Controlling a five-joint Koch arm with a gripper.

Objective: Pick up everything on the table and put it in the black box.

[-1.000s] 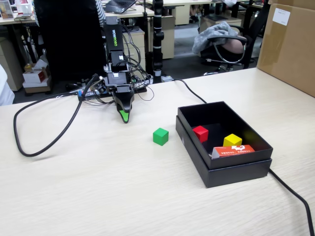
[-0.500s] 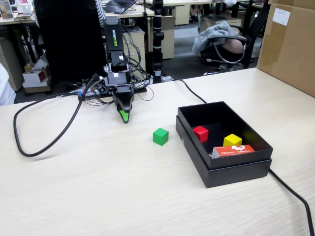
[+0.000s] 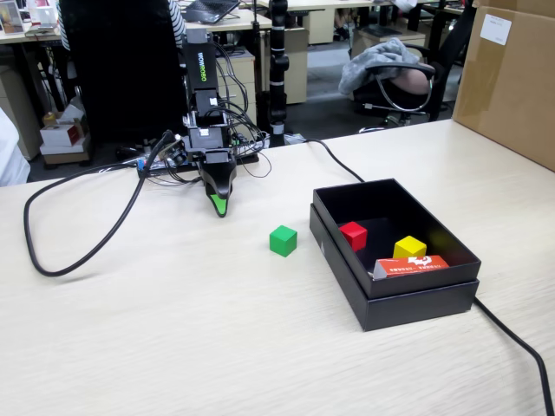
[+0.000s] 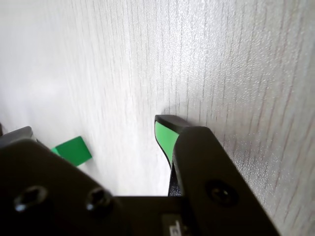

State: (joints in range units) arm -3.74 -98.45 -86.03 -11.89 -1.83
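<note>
My gripper (image 3: 220, 206) hangs tip-down close over the table (image 3: 173, 329), toward the far edge and left of centre in the fixed view, with nothing in its grip. In that view the two jaws lie one behind the other, so only a single dark point with a green pad shows. The wrist view (image 4: 118, 142) settles it: one green-padded finger (image 4: 164, 137) stands at right and the other finger shows dark at lower left, with table showing between them, so the jaws are apart.

The green cube (image 3: 283, 240) sits on the table near the middle, right of my tip and nearer the front edge, clear of everything, short of the black box (image 3: 416, 303). The box stands toward the right edge, seated in its lid. Inside lie a red cube (image 3: 353, 235), a yellow cube (image 3: 409, 248) and a small red-and-white carton (image 3: 412, 265) against the near wall.

Surface: pale beige wood-grain, matte; up close the grain runs in fine streaks. A black cable (image 3: 78, 251) loops across the left side; another trails past the box to the front right corner.

Room: a brown carton (image 3: 512, 78) at the far right corner; office chairs and desks behind. Only the fixed view shows the box and room; the wrist view shows only the gripper, table and green cube.
</note>
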